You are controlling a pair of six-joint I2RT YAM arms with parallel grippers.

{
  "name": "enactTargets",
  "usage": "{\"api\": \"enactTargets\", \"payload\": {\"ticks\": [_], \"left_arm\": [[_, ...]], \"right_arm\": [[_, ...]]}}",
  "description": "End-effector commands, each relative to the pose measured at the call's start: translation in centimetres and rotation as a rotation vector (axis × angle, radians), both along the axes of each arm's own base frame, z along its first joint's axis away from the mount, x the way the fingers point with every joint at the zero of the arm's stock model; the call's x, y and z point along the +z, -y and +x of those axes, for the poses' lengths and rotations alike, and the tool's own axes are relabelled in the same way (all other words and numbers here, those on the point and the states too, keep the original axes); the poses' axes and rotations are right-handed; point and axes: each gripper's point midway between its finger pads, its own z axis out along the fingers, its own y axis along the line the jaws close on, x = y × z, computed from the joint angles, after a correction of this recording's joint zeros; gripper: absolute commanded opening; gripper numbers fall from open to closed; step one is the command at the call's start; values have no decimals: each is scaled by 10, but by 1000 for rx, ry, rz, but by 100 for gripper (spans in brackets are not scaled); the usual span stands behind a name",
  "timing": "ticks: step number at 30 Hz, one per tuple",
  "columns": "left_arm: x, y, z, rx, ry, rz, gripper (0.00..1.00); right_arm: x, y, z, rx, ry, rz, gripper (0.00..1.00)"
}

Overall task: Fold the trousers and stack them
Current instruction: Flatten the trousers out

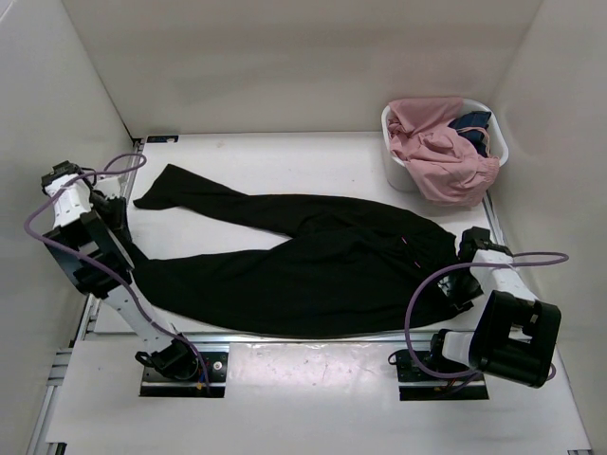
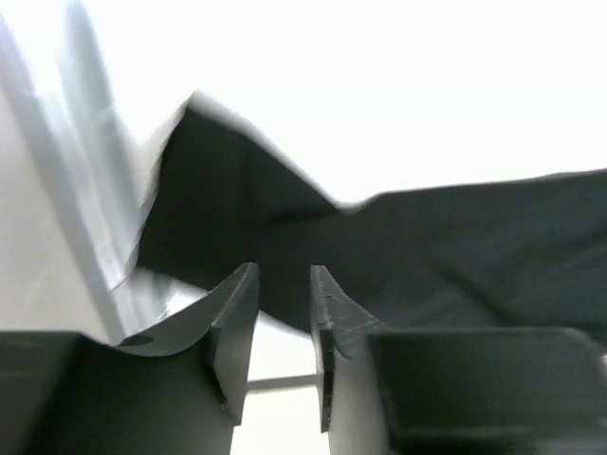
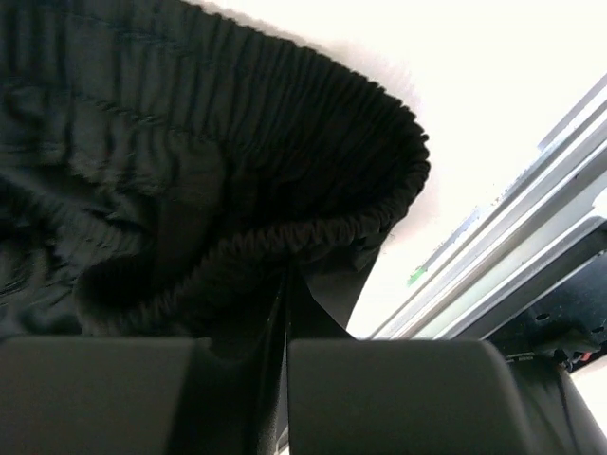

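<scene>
the black trousers [image 1: 313,265] lie spread across the white table [image 1: 313,156], their waist at the right side and both legs running off to the left. one leg angles toward the far left corner and ends in a small folded tip, while the other lies nearer the front edge and reaches under the left arm. the right gripper [image 1: 461,282] sits at the waist end, and its wrist view shows the two dark fingers [image 3: 398,389] pressed together on a fold of the gathered elastic waistband [image 3: 313,227], so it is pinching the trousers there. beyond the cloth in that view, the metal rail [image 3: 531,256] of the table's near edge runs diagonally. the left gripper [image 1: 116,214] hangs at the left side of the table, just beside the tip of the far leg. in its wrist view the fingers [image 2: 232,327] stand a narrow gap apart with nothing between them, and dark fabric lies on the table ahead of them; that picture is blurred. in the far right corner stands a white basket [image 1: 398,166] holding a pink garment [image 1: 441,156] that spills over its rim, with a dark blue garment [image 1: 471,123] tucked behind it. the basket stands apart from the trousers.
</scene>
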Motion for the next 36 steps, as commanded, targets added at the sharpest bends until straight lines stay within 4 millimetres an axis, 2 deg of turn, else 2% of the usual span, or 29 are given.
{"api": "enactTargets", "payload": {"ticks": [1, 3, 4, 8, 11, 12, 15, 16, 18, 19, 21, 23, 26, 28, 30, 33, 36], "left_arm": [[4, 36, 23, 4, 75, -228, 41], [3, 35, 29, 2, 84, -241, 44], [-1, 34, 25, 6, 58, -237, 44], [-3, 10, -12, 56, 11, -129, 45], [12, -14, -49, 138, 41, -46, 45], [28, -18, -55, 156, 85, 2, 44], [28, -20, -85, 154, 53, 89, 41], [16, -12, -102, 149, 11, 98, 38], [-4, -18, -117, 148, -49, 157, 33], [-26, -10, -129, 145, -108, 126, 31], [-40, -7, -129, 150, -137, 87, 31], [-51, -8, -118, 156, -128, 40, 31], [-54, -26, -99, 193, -101, 58, 33], [-55, -30, -88, 194, -92, 53, 36], [-57, -34, -86, 195, -100, 58, 37], [-58, -37, -77, 202, -77, 46, 40], [-55, -30, -70, 187, -47, 25, 44]], "right_arm": [[14, 12, 20, 29, 66, -54, 0], [23, 15, 31, 37, 105, -65, 0], [23, 14, 29, 38, 96, -63, 0], [28, 15, 30, 38, 96, -63, 0], [24, 12, 25, 39, 81, -48, 0], [24, 12, 25, 39, 81, -48, 0], [23, 10, 27, 40, 83, -39, 0], [23, 11, 27, 49, 82, -39, 0], [21, 10, 25, 58, 70, -37, 0], [19, 10, 25, 58, 60, -34, 0], [19, 10, 25, 58, 60, -34, 0], [21, 11, 28, 58, 69, -36, 0], [23, 11, 28, 67, 76, -39, 0], [22, 11, 25, 67, 76, -39, 0], [22, 10, 23, 67, 79, -40, 0], [19, 9, 18, 67, 73, -39, 0], [19, 9, 18, 67, 73, -38, 0]]}}
